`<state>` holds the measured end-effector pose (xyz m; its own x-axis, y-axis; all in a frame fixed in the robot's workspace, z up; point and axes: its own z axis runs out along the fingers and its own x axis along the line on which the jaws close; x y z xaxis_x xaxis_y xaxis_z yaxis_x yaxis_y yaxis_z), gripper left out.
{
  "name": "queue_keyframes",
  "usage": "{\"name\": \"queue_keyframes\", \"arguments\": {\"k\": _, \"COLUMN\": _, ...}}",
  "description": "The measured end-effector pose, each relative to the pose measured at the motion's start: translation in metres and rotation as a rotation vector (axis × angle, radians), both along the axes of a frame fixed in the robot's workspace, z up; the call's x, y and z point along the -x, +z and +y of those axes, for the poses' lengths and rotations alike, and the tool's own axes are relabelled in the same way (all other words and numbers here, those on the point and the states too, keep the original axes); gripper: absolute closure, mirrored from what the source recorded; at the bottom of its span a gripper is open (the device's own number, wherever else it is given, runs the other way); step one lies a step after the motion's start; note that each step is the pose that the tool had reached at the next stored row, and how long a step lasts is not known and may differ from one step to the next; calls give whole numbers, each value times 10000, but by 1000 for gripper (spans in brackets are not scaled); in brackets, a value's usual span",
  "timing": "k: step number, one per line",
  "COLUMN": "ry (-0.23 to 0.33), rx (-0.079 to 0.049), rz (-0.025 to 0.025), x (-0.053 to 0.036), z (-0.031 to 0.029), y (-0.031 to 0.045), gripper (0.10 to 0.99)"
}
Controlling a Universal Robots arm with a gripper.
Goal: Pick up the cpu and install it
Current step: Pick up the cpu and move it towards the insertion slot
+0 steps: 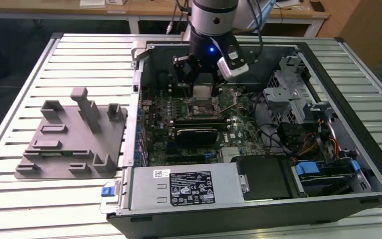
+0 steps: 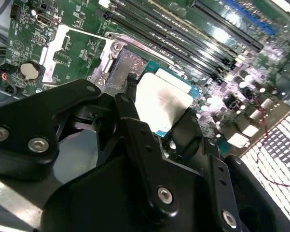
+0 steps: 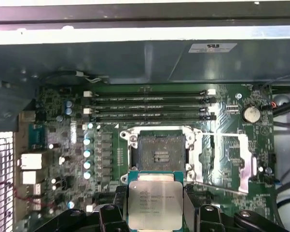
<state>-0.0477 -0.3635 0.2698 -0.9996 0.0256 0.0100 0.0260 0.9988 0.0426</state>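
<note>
While the motherboard [image 3: 227, 121] is housed in the case [image 1: 244, 221], the cpu [image 3: 155, 205] is clamped by the gripper [image 1: 202, 89] near the empty socket [image 3: 160, 151], upper middle of the exterior view; part of it is hidden by the fingers [image 2: 135, 130].

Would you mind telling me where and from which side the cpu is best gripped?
By two opposite edges, coming from above its silver top: the cpu is flat and square, so only its rim offers parallel faces. The gripper pinches it that way, near the empty socket.
</note>
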Motion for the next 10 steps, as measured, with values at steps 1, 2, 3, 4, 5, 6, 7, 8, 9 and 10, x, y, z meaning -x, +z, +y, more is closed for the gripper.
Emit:
{"name": "queue_keyframes", "arguments": {"k": 1, "ry": 0, "rx": 2, "rz": 10, "x": -8, "z": 8, "y": -17, "gripper": 545}}
{"name": "queue_keyframes", "arguments": {"k": 2, "ry": 0, "rx": 1, "rz": 20, "x": -16, "z": 15, "y": -36, "gripper": 545}}
{"name": "queue_keyframes", "arguments": {"k": 3, "ry": 0, "rx": 0, "rz": 30, "x": -25, "z": 22, "y": -55, "gripper": 545}}
{"name": "queue_keyframes", "arguments": {"k": 4, "ry": 0, "rx": 0, "rz": 41, "x": -32, "z": 28, "y": -74, "gripper": 545}}
{"name": "queue_keyframes", "arguments": {"k": 5, "ry": 0, "rx": 1, "rz": 52, "x": -38, "z": 33, "y": -91, "gripper": 545}}
{"name": "queue_keyframes", "arguments": {"k": 6, "ry": 0, "rx": 1, "rz": 62, "x": -43, "z": 36, "y": -109, "gripper": 545}}
{"name": "queue_keyframes", "arguments": {"k": 7, "ry": 0, "rx": 1, "rz": 72, "x": -48, "z": 39, "y": -127, "gripper": 545}}
{"name": "queue_keyframes", "arguments": {"k": 8, "ry": 0, "rx": 0, "rz": 81, "x": -53, "z": 41, "y": -145, "gripper": 545}}
{"name": "queue_keyframes", "arguments": {"k": 9, "ry": 0, "rx": 0, "rz": 86, "x": -57, "z": 41, "y": -157, "gripper": 545}}
{"name": "queue_keyframes", "arguments": {"k": 10, "ry": 0, "rx": 1, "rz": 88, "x": -58, "z": 41, "y": -163, "gripper": 545}}
